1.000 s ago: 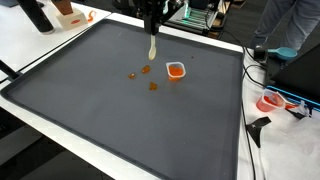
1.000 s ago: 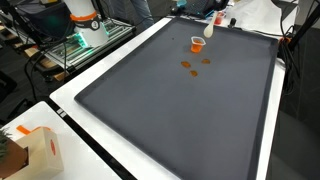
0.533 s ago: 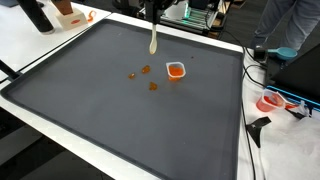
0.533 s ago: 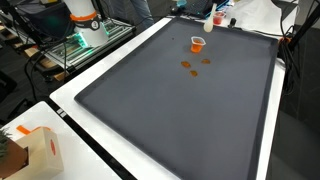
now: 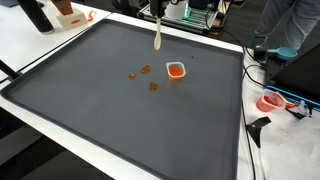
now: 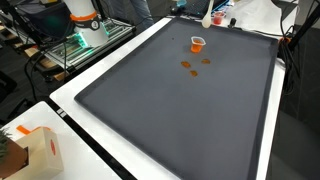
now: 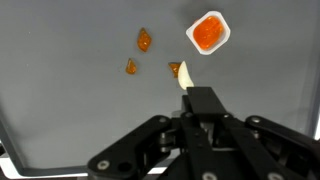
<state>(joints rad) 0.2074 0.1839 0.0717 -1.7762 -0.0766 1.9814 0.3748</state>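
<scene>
One pale spoon between the claw fingers, tip downward.

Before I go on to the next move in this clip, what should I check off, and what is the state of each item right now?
1. Grip: the gripper is shut on the spoon: ok.
2. Clearance: in an exterior view the spoon hangs above the mat, touching nothing: ok.
3. The cup stands upright with orange contents inside: ok.
4. Nothing loose on the mat: not ok, three orange pieces lie beside the cup.
5. Whether the spoon tip carries anything: no, it is bare.
</scene>
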